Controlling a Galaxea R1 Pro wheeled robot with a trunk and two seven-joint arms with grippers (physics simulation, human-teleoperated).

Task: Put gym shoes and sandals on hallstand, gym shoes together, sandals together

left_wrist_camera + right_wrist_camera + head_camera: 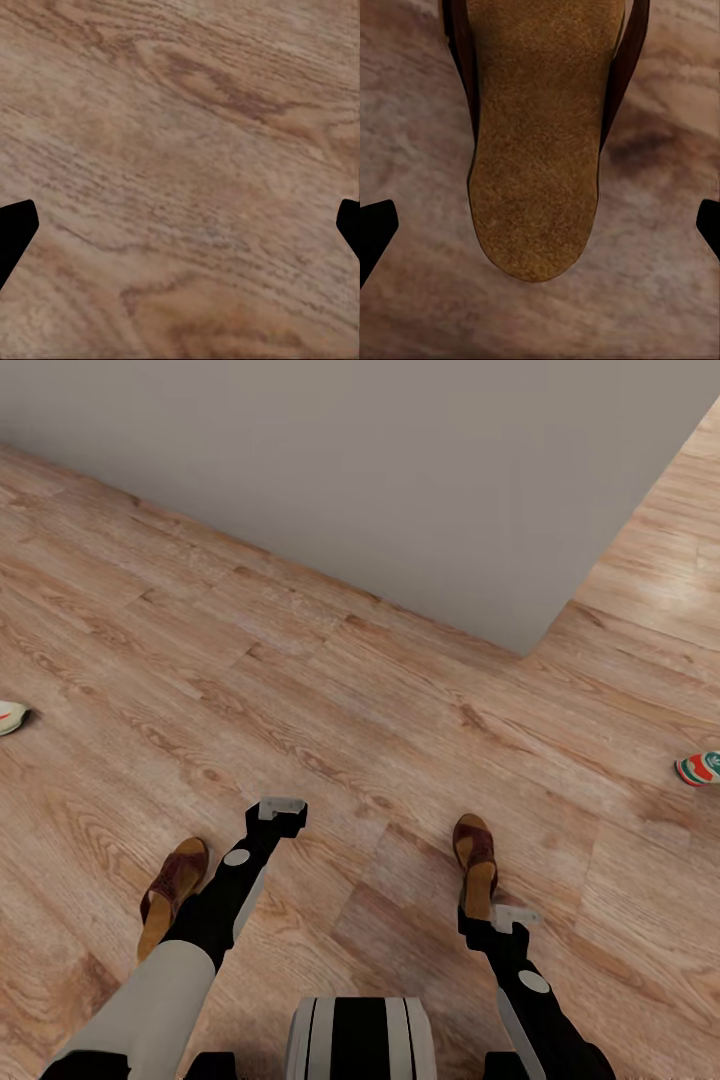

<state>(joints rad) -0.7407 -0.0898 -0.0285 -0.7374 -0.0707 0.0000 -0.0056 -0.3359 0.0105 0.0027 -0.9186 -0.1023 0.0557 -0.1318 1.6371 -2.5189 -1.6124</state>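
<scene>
Lying on the light brown wood-grain plank floor, two brown open-toe sandals with dark reddish-brown straps and tan footbeds sit low in the head view; one sandal is at lower left, just beside the left arm; the other sandal is at lower right, its heel end right at the right end effector; in the right wrist view its tan footbed lies between widely spread fingertips; a white gym shoe shows at the left edge, another with green stripes and red-orange accent at the right edge; the left end effector hangs spread over bare planks; a grey wall crosses the upper frame.
</scene>
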